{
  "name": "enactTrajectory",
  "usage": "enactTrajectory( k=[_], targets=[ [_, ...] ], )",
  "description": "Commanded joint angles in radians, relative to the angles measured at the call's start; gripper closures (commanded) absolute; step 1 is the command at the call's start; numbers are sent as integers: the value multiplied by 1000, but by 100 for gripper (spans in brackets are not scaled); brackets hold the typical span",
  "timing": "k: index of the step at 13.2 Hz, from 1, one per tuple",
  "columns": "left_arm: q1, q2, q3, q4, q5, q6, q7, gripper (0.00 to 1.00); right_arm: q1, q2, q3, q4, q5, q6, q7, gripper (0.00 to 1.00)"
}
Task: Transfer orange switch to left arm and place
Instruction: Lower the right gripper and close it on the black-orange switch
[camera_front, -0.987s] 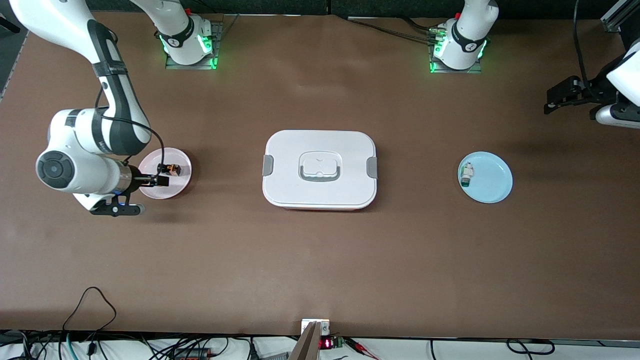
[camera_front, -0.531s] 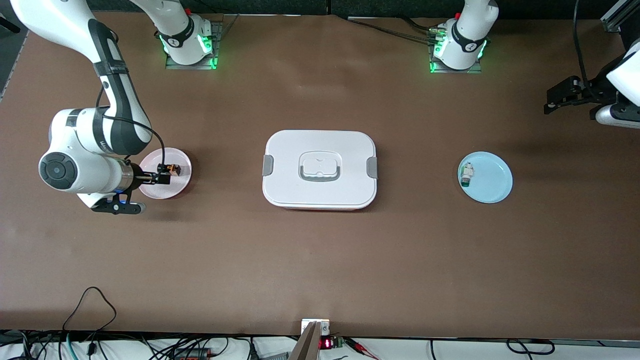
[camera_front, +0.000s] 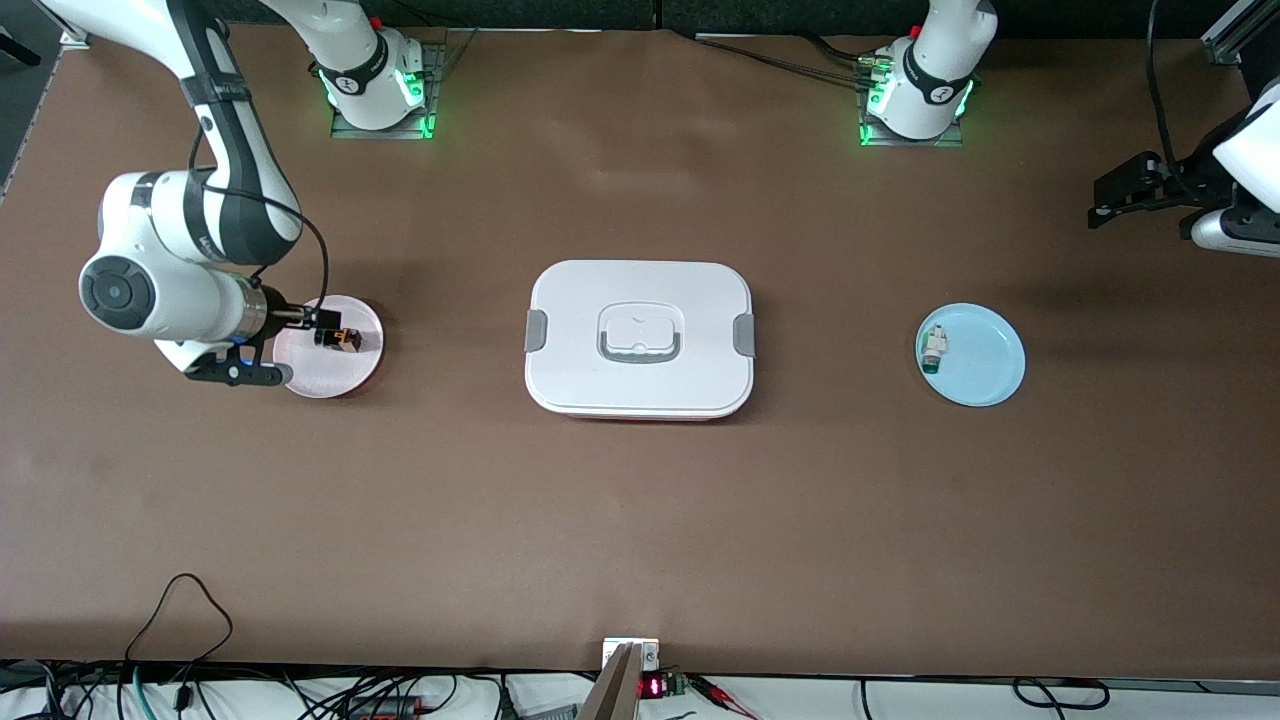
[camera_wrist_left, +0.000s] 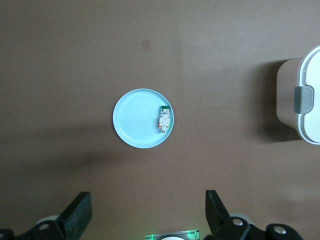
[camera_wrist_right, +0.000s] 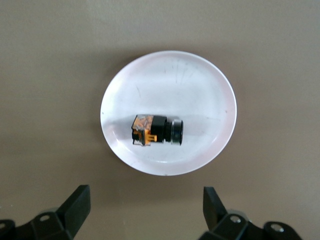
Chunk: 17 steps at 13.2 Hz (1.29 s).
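Observation:
The orange switch lies on its side on a pink plate toward the right arm's end of the table; in the front view the switch is partly under the arm's wrist parts. My right gripper hangs open and empty over the plate's outer edge, with the right gripper short of the switch. The white box stands mid-table. My left gripper waits open and high, over the table's end past the blue plate; in its wrist view the left gripper is empty.
A blue plate toward the left arm's end carries a small white-and-green component, also seen as plate and component. The box's clipped end shows there too. Cables run along the table's front edge.
The right arm's wrist and gripper have shifted farther from the front camera, alongside the pink plate. The left arm, box and plates have not moved.

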Motion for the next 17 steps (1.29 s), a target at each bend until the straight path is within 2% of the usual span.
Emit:
enactTrajectory(
  k=[1, 4, 10, 13, 15, 17],
  targets=[
    [-1, 3, -3, 23, 20, -22, 5, 0, 5, -37, -4, -101, -8, 94, 19, 0],
    [-1, 3, -3, 23, 20, -22, 5, 0, 2, -31, -6, -187, -21, 243, 18, 0],
    [-1, 3, -2, 23, 20, -22, 5, 0, -5, 30, -7, -185, -24, 312, 21, 0],
    [-1, 3, -2, 23, 20, -22, 5, 0, -2, 58, -7, -179, -26, 363, 93, 0],
    [-1, 3, -2, 23, 20, -22, 5, 0, -3, 69, -7, -179, -111, 379, 97, 0],
    [-1, 3, -3, 23, 20, -22, 5, 0, -8, 84, -7, -181, -126, 415, 137, 0]
  ],
)
